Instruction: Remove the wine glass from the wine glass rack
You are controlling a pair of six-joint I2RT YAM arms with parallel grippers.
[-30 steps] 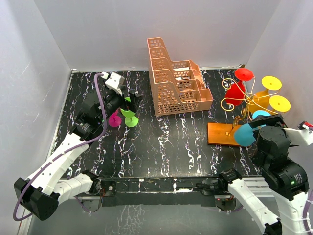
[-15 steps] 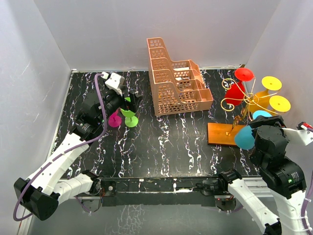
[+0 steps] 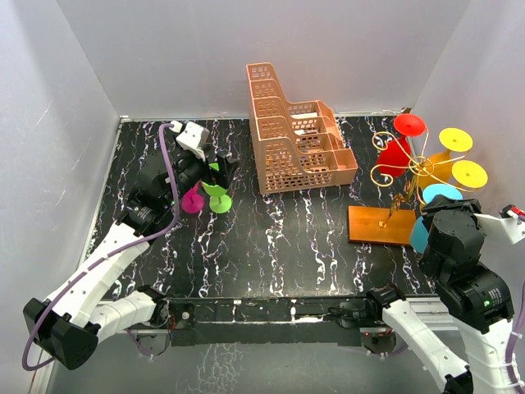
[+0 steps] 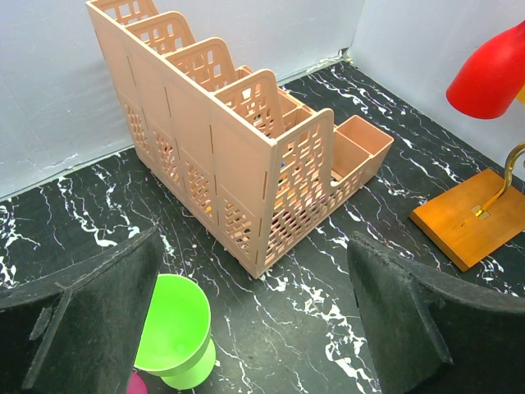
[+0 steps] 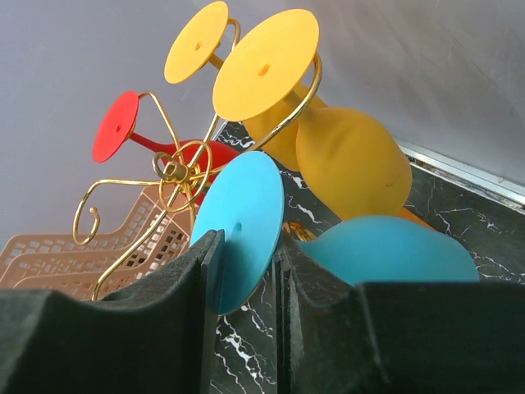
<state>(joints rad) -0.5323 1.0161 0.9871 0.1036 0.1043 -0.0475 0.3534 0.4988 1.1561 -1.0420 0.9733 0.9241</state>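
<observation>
Pinching blue wine glass (image 5: 384, 250) near stem: right jaws. Left jaws spread.

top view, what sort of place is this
Likely a robot lab test cell: plain grey walls box in a black marbled table, a left arm and right arm are bolted at its near edge, and the right gripper grips a blue glass beside a rack of bright glasses.

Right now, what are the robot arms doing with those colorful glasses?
The right pincer is shut on the blue wine glass, holding it close beside the gold wine glass rack. A red glass and two yellow glasses hang on the rack. The left pincer is open near a green glass on the table.
</observation>
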